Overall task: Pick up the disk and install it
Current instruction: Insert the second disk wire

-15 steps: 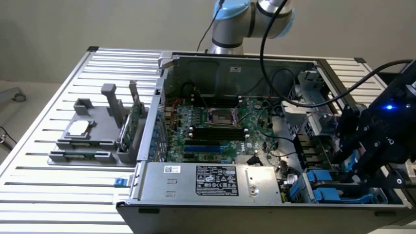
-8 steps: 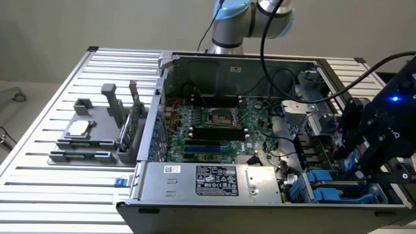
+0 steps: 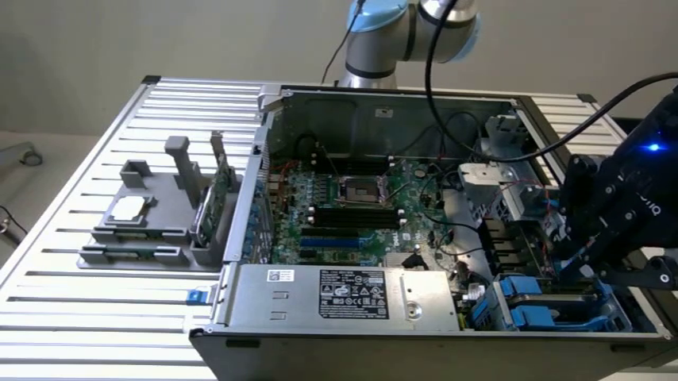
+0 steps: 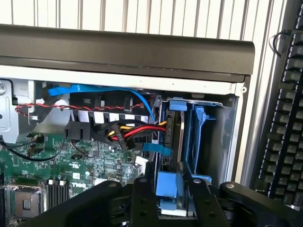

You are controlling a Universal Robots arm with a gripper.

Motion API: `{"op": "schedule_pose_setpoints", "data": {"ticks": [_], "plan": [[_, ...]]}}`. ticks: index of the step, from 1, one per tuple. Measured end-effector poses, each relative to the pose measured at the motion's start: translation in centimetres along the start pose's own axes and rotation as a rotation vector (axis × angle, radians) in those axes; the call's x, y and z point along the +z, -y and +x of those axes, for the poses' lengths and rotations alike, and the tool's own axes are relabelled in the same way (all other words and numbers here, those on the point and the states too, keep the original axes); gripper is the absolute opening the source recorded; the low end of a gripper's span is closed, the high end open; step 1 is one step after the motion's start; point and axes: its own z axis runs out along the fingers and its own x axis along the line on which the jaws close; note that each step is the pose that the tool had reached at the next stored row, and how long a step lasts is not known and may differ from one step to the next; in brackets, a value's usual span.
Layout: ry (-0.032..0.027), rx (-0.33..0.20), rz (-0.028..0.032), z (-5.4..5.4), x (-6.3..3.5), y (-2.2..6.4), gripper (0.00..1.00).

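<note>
The disk point(image 4: 166, 187), upright in its bay, sits between the claw point(image 4: 169, 198) fingers.

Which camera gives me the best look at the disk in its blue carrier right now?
The wrist view: the disk stands edge-on in the drive bay, its blue carrier running up from between the gripper jaws. The exterior view gives just blue carrier parts low in the case's corner, partly behind the arm.

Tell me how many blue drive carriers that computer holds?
2: one blue carrier next to the cables, a second carrier beside it, nearer the case wall. More may be hidden.
</note>
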Motion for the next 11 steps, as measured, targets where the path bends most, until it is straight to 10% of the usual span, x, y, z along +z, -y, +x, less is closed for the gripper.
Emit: {"op": "schedule_pose_setpoints", "data": {"ticks": [5,11], "plan": [[0.0012,0.0,0.0001,0.07,-0.11,0.01,0.11],[0.0012,0.0,-0.0001,0.12,-0.12,0.12,0.11]]}}
